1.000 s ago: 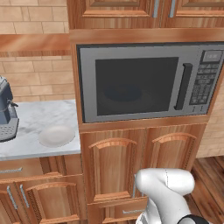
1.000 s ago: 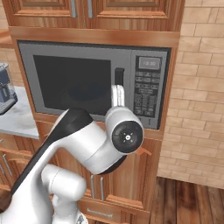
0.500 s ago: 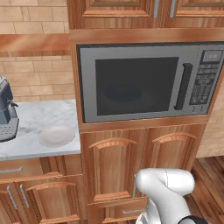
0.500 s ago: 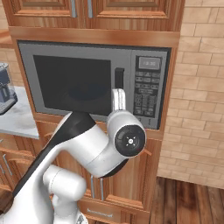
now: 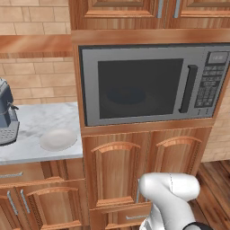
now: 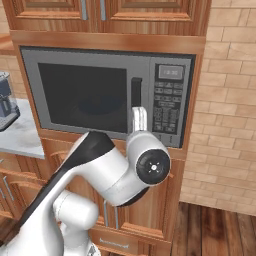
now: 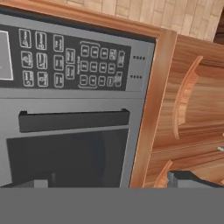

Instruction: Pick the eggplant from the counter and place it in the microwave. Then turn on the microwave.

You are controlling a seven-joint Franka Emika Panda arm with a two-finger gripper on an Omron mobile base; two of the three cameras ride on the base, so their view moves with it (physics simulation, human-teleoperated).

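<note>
Dark fingertips spread wide and holding nothing, the hand (image 7: 109,181) faces the closed microwave (image 5: 150,83), near its handle (image 7: 73,120) and button panel (image 7: 70,61). To the left, a pale bowl (image 5: 58,139) sits on the marbled bench (image 5: 40,123) beside a coffee machine (image 5: 6,114); no eggplant can be made out.

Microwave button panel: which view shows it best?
The hand view: the button panel is close, rolled sideways, each key distinct. The left base view shows it small, cut at the frame edge; the right base view shows it whole but farther off.

light: even, bright | shadows: faint | focus: sharp | glare: none
</note>
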